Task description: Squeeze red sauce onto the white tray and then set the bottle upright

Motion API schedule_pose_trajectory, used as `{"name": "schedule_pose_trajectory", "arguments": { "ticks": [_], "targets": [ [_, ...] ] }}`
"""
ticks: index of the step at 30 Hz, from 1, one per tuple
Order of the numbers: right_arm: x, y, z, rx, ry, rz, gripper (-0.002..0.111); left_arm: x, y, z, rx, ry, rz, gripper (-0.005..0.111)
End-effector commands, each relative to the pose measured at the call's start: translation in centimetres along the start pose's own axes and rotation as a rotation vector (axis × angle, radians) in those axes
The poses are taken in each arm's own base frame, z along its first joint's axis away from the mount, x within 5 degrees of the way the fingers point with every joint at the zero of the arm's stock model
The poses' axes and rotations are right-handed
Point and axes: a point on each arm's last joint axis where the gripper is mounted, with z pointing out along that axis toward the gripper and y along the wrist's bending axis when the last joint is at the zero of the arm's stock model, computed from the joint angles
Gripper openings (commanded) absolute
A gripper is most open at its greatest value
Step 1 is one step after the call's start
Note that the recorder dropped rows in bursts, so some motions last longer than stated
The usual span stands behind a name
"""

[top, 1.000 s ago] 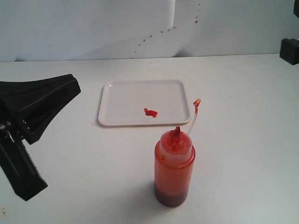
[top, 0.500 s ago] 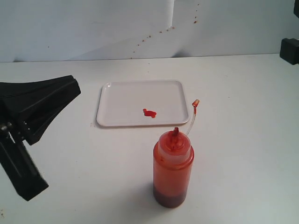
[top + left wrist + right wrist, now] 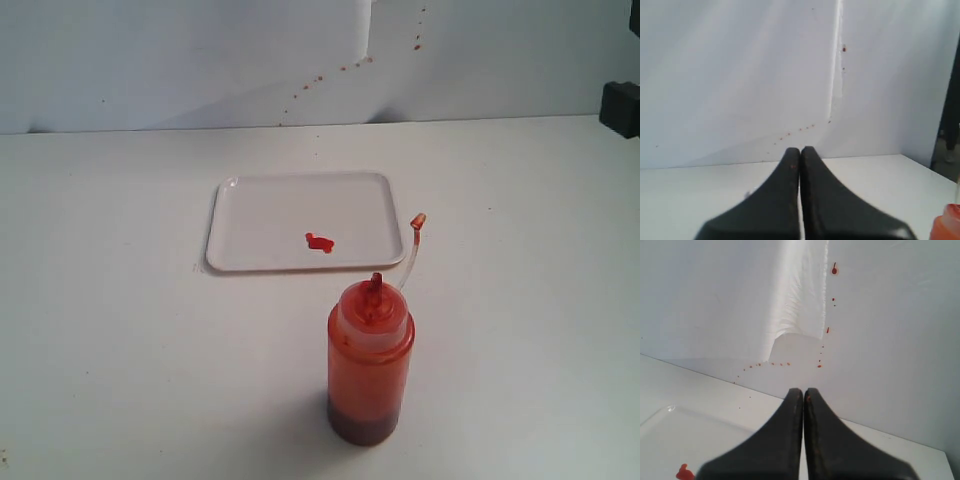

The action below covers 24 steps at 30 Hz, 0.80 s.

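Observation:
The bottle (image 3: 370, 365) stands upright on the white table, near the front, its nozzle up and its tethered cap (image 3: 418, 222) hanging off to the side. Behind it lies the white tray (image 3: 260, 215) with a small glossy blob of red sauce (image 3: 320, 242) on it. A sliver of the bottle (image 3: 947, 225) shows in the left wrist view, and the red sauce (image 3: 685, 473) and the tray (image 3: 670, 435) in the right wrist view. My left gripper (image 3: 800, 150) is shut with nothing in it. My right gripper (image 3: 803, 391) is also shut and empty. Neither gripper shows in the exterior view.
A white backdrop (image 3: 200, 60) with small red specks stands behind the table. A black piece of equipment (image 3: 622, 108) sits at the right edge of the exterior view.
The left arm, which filled the left side of the exterior view, has drawn back out of that view. The bottle and tray have stayed put.

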Motion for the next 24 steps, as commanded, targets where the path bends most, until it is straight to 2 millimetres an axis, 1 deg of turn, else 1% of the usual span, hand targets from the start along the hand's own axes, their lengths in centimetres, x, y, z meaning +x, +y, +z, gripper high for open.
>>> {"name": "schedule_pose_trajectory", "arguments": {
  "ticks": [1,3,5,8,12,17,20,24],
  "targets": [
    [-0.2,0.0,0.0,0.002,-0.005,0.009,0.001,1.5,1.0,-0.1,-0.135,0.015,-0.064,0.002],
    [-0.2,0.0,0.0,0.002,-0.005,0.009,0.001,2.3,1.5,-0.1,-0.201,0.037,-0.062,0.002],
    [-0.2,0.0,0.0,0.002,-0.005,0.009,0.001,2.8,1.8,-0.2,-0.231,0.062,-0.024,0.002],
    [-0.2,0.0,0.0,0.002,-0.005,0.009,0.001,3.0,1.9,-0.2,-0.242,0.075,0.062,0.002],
    [-0.2,0.0,0.0,0.002,-0.005,0.009,0.001,3.8,2.9,-0.6,-0.379,0.168,0.053,0.002],
    [-0.2,0.0,0.0,0.002,-0.005,0.009,0.001,3.9,3.7,-1.1,-0.537,0.176,0.036,0.002],
    [-0.2,0.0,0.0,0.002,-0.005,0.009,0.001,4.1,4.0,-1.4,-0.584,0.194,0.030,0.002],
    [-0.2,0.0,0.0,0.002,-0.005,0.009,0.001,4.1,4.0,-1.4,-0.590,0.194,0.029,0.002]
  ]
}}
